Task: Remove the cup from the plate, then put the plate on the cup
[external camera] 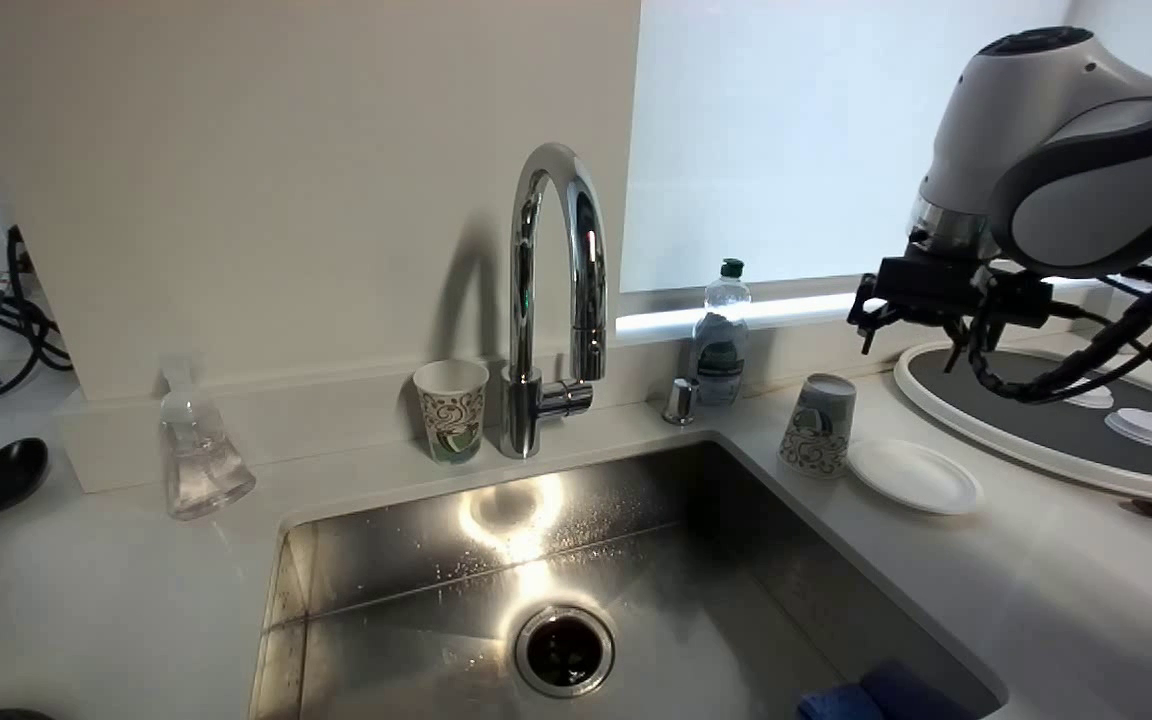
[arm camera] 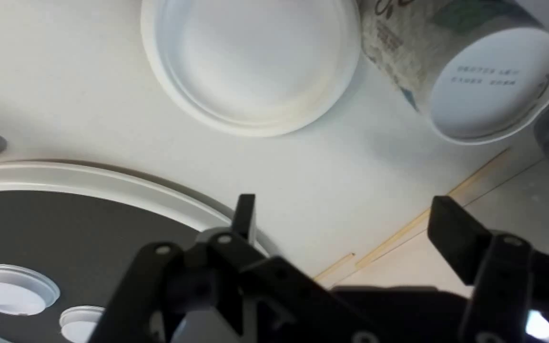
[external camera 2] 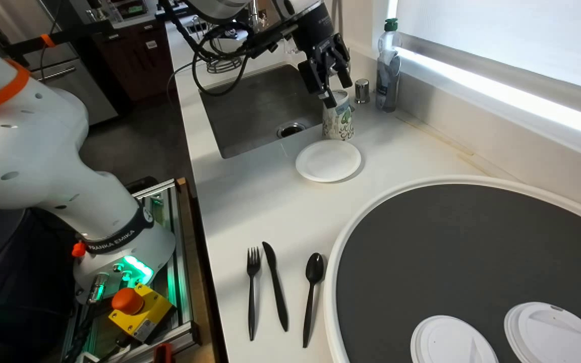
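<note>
The gripper (arm camera: 343, 205) hangs above the table (external camera 2: 250, 201), jaws spread wide around nothing; in the wrist view the plate (arm camera: 255, 57) lies flat ahead of that gap, a little to its left; ahead and to its right stands the cup (arm camera: 467, 74), mouth down, long axis vertical, just beside the plate; removal looks done, so the next move likely calls for reaching forward and down to the plate's rim.

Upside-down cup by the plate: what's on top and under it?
On top, the cup shows just its white base with printing. Its rim is down on the counter, so anything underneath is covered.
</note>
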